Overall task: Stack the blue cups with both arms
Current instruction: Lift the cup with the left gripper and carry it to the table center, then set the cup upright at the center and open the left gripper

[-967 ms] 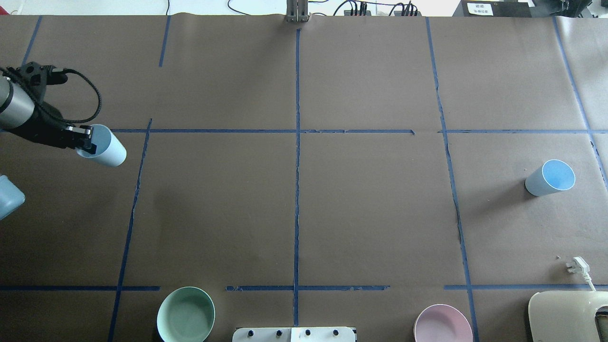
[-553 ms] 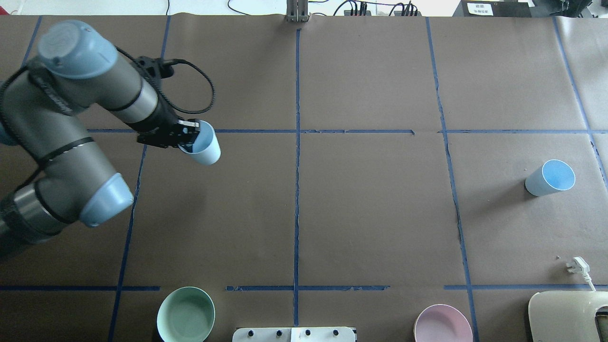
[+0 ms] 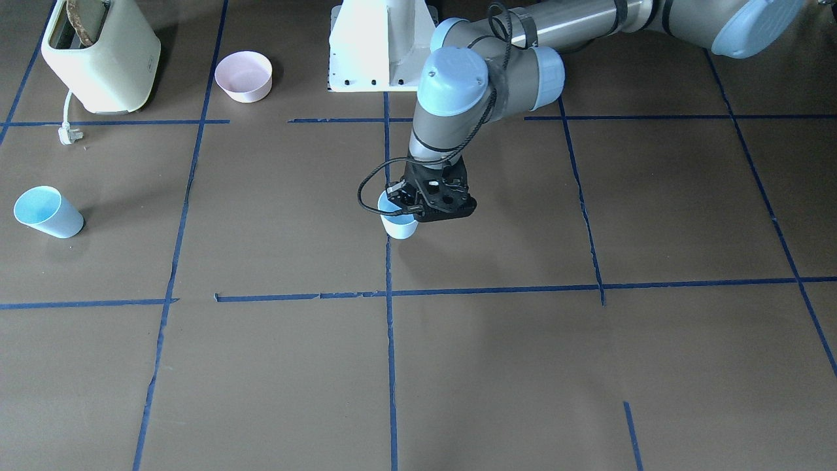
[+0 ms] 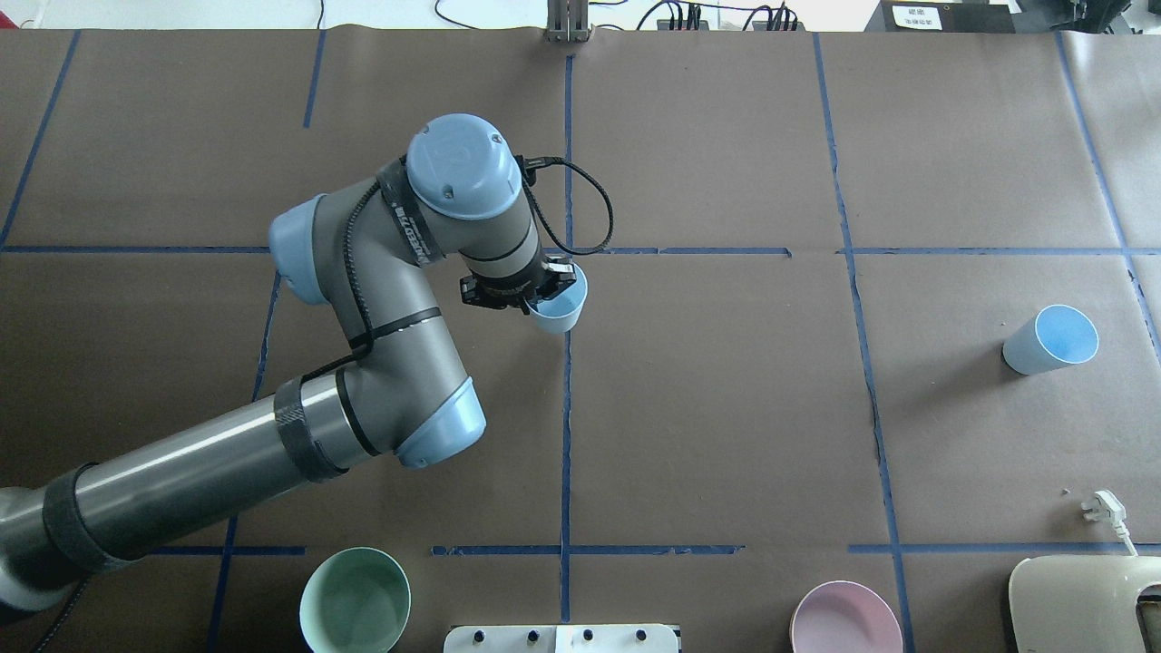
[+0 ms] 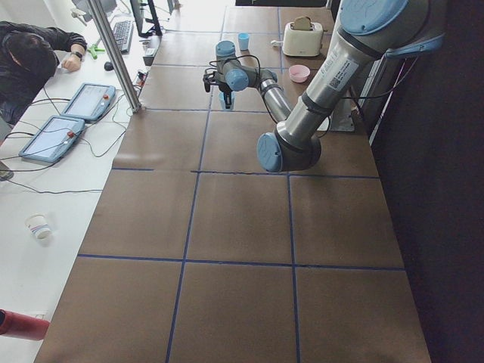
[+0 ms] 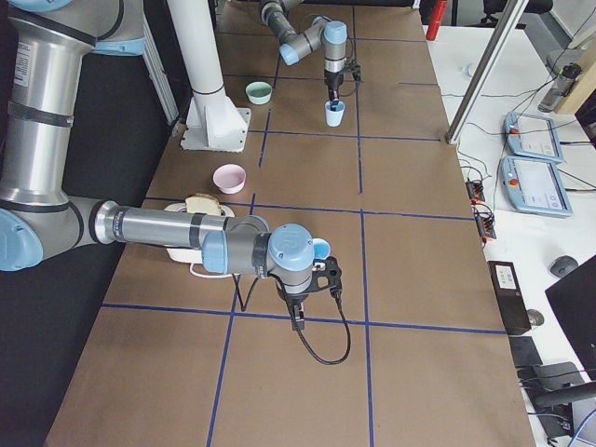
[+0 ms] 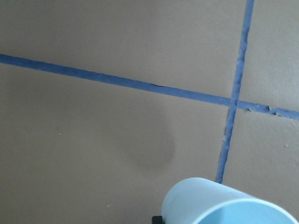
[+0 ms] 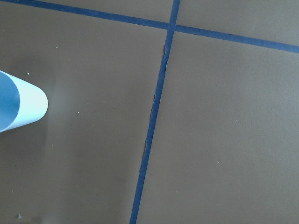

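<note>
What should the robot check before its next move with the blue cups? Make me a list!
1. Left gripper pinching the held cup by its rim: ok.
2. Held cup mouth up: ok.
3. Held cup touching the table or lifted: cannot tell.
4. Other cup standing mouth up on the table: ok.
5. Right gripper gripping the other cup: not ok, it is open.
6. Cups stacked: not ok, they are far apart.
</note>
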Controlling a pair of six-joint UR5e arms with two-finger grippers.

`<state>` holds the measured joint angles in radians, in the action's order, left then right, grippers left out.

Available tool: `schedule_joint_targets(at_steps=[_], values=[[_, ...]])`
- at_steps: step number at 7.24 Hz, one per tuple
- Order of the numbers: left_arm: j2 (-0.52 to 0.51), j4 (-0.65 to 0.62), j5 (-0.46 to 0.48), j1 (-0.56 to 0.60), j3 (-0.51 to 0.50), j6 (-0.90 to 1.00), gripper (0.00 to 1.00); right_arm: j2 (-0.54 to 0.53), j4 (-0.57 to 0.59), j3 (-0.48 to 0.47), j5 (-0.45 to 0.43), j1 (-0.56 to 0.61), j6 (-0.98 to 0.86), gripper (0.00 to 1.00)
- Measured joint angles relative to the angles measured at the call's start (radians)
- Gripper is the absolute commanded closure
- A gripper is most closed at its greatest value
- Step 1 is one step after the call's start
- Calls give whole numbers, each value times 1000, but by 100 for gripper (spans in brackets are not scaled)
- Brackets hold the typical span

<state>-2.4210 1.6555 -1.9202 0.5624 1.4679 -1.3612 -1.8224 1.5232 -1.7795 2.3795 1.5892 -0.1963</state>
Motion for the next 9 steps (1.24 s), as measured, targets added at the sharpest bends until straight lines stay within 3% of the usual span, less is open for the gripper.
schedule_joint_targets(at_steps=[2,5,6,8,9], values=[[-47,35,61,-45,-78,-9,100,0,-1,0,9,1,0,0],[-40,51,71,-39,-96,9,100,0,-1,0,10,1,-2,0],[-33,51,67,-29,-94,17,90,0,-1,0,10,0,-2,0],[-18,54,65,-23,-91,21,3,0,-1,0,9,0,-1,0],[-10,58,66,-23,-87,22,0,0,0,0,9,0,-1,0]])
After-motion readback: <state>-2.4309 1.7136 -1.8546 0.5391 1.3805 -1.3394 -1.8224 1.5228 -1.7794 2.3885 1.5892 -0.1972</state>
